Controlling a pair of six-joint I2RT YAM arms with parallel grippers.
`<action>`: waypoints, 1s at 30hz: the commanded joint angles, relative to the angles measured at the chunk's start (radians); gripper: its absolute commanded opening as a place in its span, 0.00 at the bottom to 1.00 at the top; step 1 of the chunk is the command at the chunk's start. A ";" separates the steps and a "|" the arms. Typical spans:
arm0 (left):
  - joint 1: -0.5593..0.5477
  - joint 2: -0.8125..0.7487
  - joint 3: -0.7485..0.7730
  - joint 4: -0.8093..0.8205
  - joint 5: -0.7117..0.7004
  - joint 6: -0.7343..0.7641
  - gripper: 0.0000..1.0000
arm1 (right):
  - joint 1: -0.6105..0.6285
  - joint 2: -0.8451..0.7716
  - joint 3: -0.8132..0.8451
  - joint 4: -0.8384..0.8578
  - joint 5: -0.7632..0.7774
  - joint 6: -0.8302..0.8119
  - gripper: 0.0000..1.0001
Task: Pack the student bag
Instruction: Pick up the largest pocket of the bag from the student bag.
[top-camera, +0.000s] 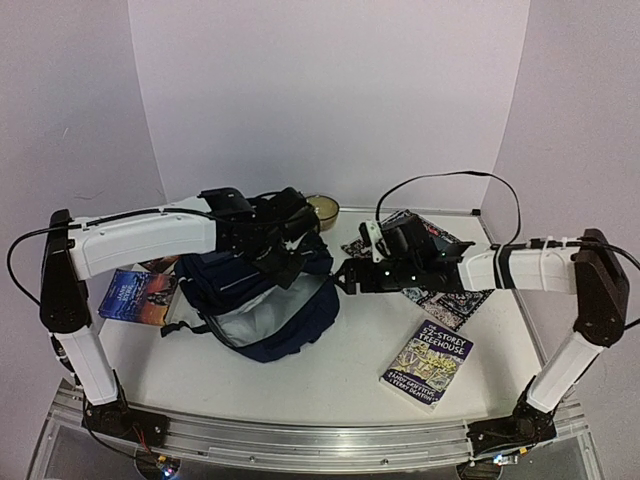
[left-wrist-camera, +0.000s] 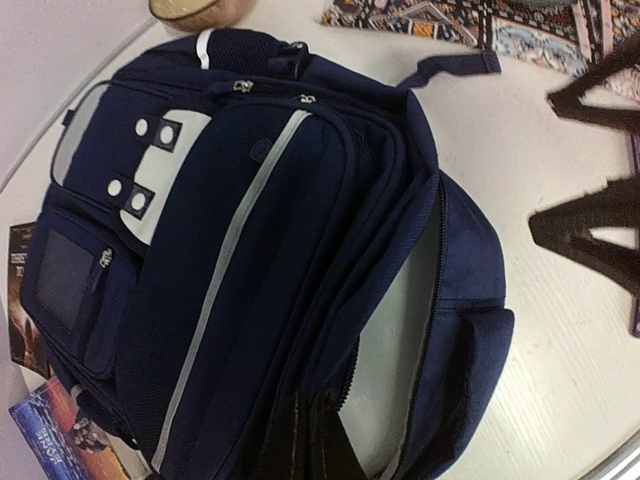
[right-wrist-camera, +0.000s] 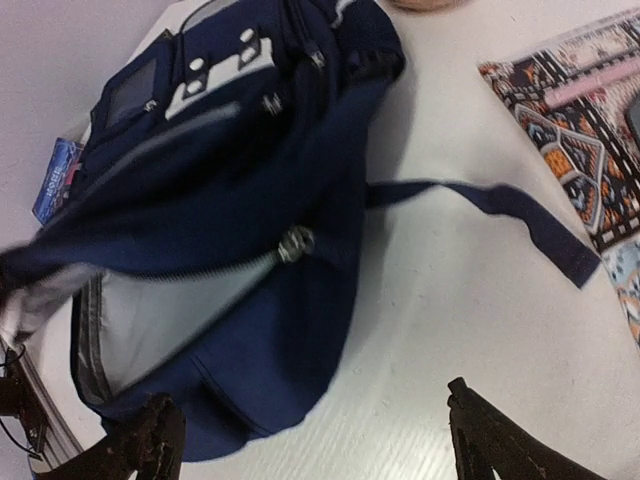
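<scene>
Ahead of the right claw (right-wrist-camera: 308, 395), jaws wide apart, lies the student bag (right-wrist-camera: 250, 330); the left claw (left-wrist-camera: 303, 435) clamps its rim

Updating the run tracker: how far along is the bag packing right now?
Done: student bag unzipped, main compartment gaping, grey lining bare where visible. In hand: left claw shut, apparently pinching the opening's edge; right claw open, empty beside it. Left: everything; Treehouse book and blue book lie outside on the table.
</scene>
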 joint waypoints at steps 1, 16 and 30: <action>-0.001 -0.149 -0.064 0.079 0.052 0.003 0.00 | -0.071 0.099 0.088 0.030 -0.224 -0.278 0.82; -0.001 -0.319 -0.176 0.121 0.106 0.048 0.00 | -0.121 0.216 0.161 0.047 -0.646 -0.600 0.64; -0.001 -0.349 -0.184 0.164 0.167 0.044 0.00 | -0.099 0.279 0.196 0.038 -0.757 -0.645 0.60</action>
